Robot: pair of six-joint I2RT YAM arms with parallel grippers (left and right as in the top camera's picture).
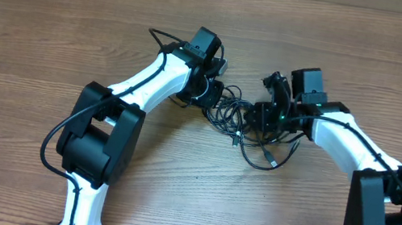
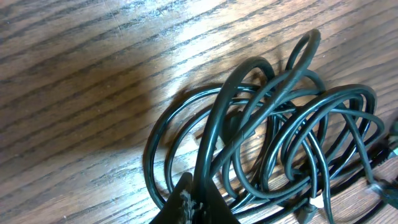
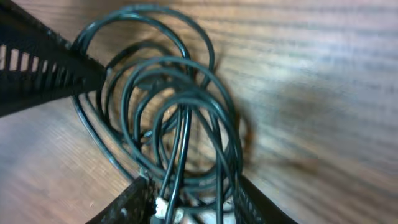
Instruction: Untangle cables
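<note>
The cables lie tangled on the table at the centre of the overhead frame. The left gripper, bottom of its view, is pinched tight on one strand; the right gripper has its fingers partly apart around several loops, though whether they grip I cannot tell

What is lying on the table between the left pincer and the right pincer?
The tangled black cables fill the stretch between the left pincer and the right pincer, as the overhead view shows.
</note>
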